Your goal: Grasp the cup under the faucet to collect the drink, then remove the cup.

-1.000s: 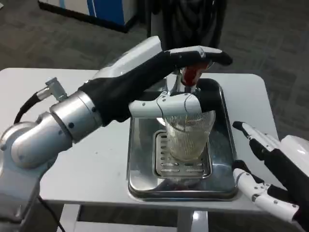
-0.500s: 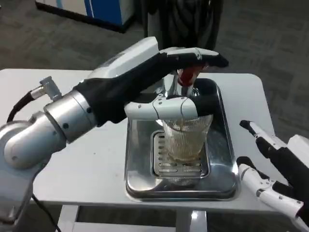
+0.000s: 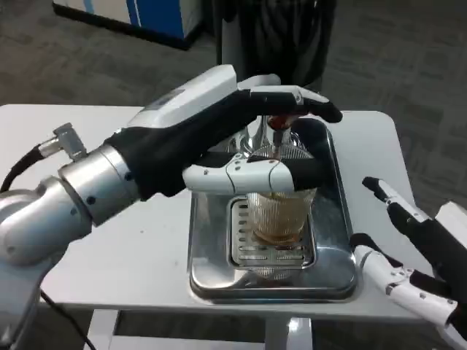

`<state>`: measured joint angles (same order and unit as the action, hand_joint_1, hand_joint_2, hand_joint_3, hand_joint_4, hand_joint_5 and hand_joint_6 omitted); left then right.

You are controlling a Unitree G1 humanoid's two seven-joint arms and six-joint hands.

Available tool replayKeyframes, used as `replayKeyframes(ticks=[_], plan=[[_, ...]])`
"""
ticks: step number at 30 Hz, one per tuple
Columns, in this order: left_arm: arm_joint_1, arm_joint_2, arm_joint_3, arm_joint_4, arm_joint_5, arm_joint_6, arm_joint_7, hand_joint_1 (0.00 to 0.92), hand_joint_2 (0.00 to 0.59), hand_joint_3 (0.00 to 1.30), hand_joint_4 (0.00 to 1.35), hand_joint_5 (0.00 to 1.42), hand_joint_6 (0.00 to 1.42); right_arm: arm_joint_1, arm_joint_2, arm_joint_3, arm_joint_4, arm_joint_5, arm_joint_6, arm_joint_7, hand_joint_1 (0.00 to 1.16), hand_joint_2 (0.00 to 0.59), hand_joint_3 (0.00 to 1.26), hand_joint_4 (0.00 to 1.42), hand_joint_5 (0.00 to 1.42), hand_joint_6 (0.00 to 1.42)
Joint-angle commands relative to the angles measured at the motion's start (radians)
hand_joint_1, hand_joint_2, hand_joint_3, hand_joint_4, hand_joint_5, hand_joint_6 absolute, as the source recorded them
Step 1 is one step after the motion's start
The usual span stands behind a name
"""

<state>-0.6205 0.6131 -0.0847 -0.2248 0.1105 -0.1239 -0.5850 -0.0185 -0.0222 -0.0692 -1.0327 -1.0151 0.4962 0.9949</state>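
A clear ribbed cup [image 3: 279, 213] stands on the slotted grate inside the steel drip tray [image 3: 208, 255], under the faucet [image 3: 278, 131] with its red handle. Brownish drink fills the lower part of the cup. My left hand [image 3: 241, 142] reaches in from the left and holds the faucet's red handle above the cup, the thumb wrapped across the front and the upper fingers stretched over the faucet. My right hand [image 3: 412, 266] hovers at the table's right edge, fingers spread, holding nothing.
The white table [image 3: 146, 240] carries the tray at its middle. Dark carpet surrounds it, with a blue-and-white cabinet [image 3: 139, 14] at the far left and a dark machine body [image 3: 277, 36] behind the faucet.
The drink in the cup has risen and turned browner. My left arm shifted slightly left and down with the view. The right hand stays open at the right.
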Motion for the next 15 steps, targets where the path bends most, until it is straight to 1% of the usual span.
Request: replayKeyframes(ticks=[1,2,3,4,5,8,9,12,15], plan=[[0.046,0.032,-0.001,0.004,0.01,0.018,-0.035,0.0,0.064,0.33,0.21,0.13,0.0,0.027,-0.019,0.006,0.007,0.041,-0.001,-0.058,0.44,0.404,0.02,0.0,0.0,0.0],[0.048,0.032,0.0,0.003,0.009,0.018,-0.035,0.0,0.064,0.33,0.21,0.13,0.0,0.033,-0.023,0.005,0.01,0.053,-0.002,-0.075,0.46,0.388,0.03,0.0,0.0,0.0],[0.05,0.033,0.0,0.001,0.009,0.018,-0.034,0.0,0.065,0.33,0.21,0.13,0.0,0.039,-0.024,0.0,0.015,0.07,-0.003,-0.097,0.47,0.385,0.03,0.0,0.0,0.0],[0.052,0.034,0.0,0.0,0.009,0.018,-0.034,0.0,0.067,0.33,0.21,0.13,0.0,0.044,-0.028,-0.002,0.019,0.086,-0.002,-0.117,0.51,0.347,0.05,0.02,0.0,0.01],[0.053,0.035,0.0,-0.001,0.009,0.018,-0.034,0.0,0.067,0.33,0.21,0.13,0.0,0.049,-0.028,-0.007,0.024,0.103,0.0,-0.136,0.54,0.323,0.06,0.02,0.0,0.02],[0.055,0.035,-0.001,-0.001,0.01,0.018,-0.032,0.0,0.065,0.33,0.22,0.12,0.0,0.066,-0.032,-0.023,0.045,0.156,-0.007,-0.205,0.61,0.276,0.07,0.05,0.04,0.07],[0.055,0.036,-0.001,-0.001,0.01,0.018,-0.031,0.0,0.066,0.33,0.22,0.12,0.0,0.072,-0.042,-0.024,0.052,0.171,-0.015,-0.227,0.63,0.261,0.07,0.06,0.05,0.08],[0.055,0.036,-0.004,-0.002,0.012,0.017,-0.028,0.0,0.069,0.33,0.22,0.12,0.0,0.081,-0.071,-0.022,0.069,0.205,-0.033,-0.273,0.64,0.245,0.07,0.06,0.05,0.09],[0.055,0.034,-0.007,-0.003,0.016,0.017,-0.026,0.0,0.072,0.33,0.22,0.12,0.0,0.086,-0.088,-0.019,0.097,0.251,-0.042,-0.321,0.67,0.221,0.06,0.06,0.06,0.1]])
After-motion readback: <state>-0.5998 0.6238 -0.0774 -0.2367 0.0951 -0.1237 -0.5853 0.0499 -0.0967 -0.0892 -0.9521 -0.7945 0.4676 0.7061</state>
